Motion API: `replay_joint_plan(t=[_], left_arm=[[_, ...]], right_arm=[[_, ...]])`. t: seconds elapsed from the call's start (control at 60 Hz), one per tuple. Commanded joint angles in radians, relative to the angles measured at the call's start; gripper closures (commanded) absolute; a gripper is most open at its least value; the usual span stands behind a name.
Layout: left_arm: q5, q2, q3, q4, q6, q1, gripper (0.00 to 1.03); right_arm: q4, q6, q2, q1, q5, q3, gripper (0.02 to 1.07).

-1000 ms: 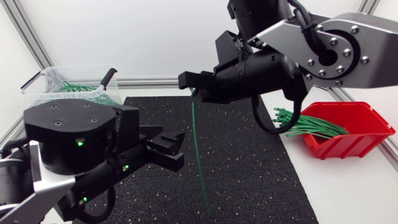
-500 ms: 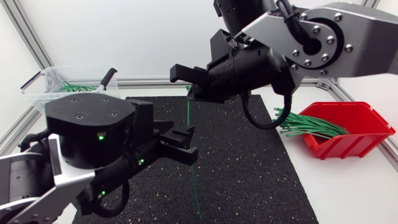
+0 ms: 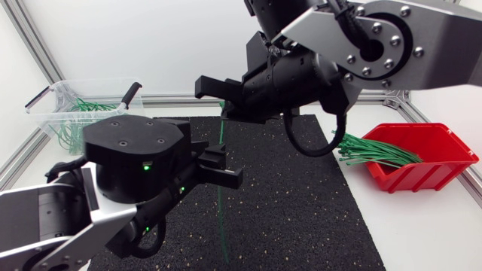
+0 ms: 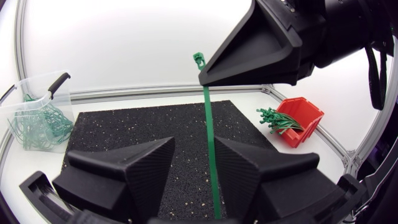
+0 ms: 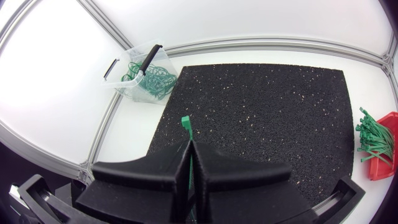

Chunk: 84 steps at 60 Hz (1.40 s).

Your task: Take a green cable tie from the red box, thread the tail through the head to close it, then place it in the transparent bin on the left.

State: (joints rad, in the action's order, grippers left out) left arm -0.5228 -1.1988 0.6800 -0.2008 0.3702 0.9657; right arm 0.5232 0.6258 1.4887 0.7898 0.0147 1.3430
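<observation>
Right tool (image 3: 218, 104): closed on the green cable tie (image 3: 220, 188), pinching it just below its head, with the two fingers pressed flat together in the right wrist view (image 5: 189, 152).

Green cable tie: hung straight down from the right tool over the black mat (image 3: 301, 196). Its head (image 4: 198, 59) stood above the fingers and the tail was unthreaded. The lower end ran out of the head view, so whether it touched the mat could not be told.

Left tool (image 4: 194, 149): open, fingers spread, raised above the mat's near half. The strap of the tie passed down through the gap between them (closer to one finger than the other, though contact could not be judged).

Red box (image 3: 422, 162): sat on the white desk (image 3: 422, 233) just off the mat's right edge, with a bundle of green ties (image 3: 376, 154) spilling over its open front toward the mat.

Transparent bin (image 3: 53, 113): stood at the desk's far left corner, beyond the mat. It held looped green ties (image 4: 37, 124), and a black handle (image 3: 129, 94) lay across its rim.

Arms: the right arm reached in high from the right past the middle of the mat, and the left came in low from the left.
</observation>
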Motion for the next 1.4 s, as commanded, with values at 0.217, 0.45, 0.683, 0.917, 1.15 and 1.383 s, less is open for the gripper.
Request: replay_joint_plan(t=[0.217, 0.45, 0.683, 0.917, 1.15, 1.383], left_arm=[[-0.086, -0.004, -0.037, -0.063, -0.033, 0.03, 0.99], [-0.091, 0.016, -0.065, -0.075, -0.054, 0.033, 0.99], [-0.045, 0.056, -0.091, -0.066, -0.066, 0.011, 0.99], [0.096, 0.131, -0.126, -0.054, -0.066, -0.073, 0.99], [0.322, 0.208, -0.166, -0.058, -0.068, -0.188, 0.99], [0.5, 0.232, -0.18, -0.058, -0.048, -0.229, 0.99]], right_arm=[[0.014, 0.025, 0.035, 0.052, -0.11, 0.025, 1.01], [0.021, -0.005, 0.048, 0.058, -0.102, 0.042, 1.01], [-0.015, -0.063, 0.035, 0.042, -0.052, 0.028, 0.8], [-0.014, -0.123, -0.018, -0.035, 0.08, 0.004, 0.3], [-0.022, -0.262, -0.051, -0.227, 0.401, -0.056, 0.2], [-0.127, -0.446, -0.005, -0.393, 0.808, -0.137, 0.2]])
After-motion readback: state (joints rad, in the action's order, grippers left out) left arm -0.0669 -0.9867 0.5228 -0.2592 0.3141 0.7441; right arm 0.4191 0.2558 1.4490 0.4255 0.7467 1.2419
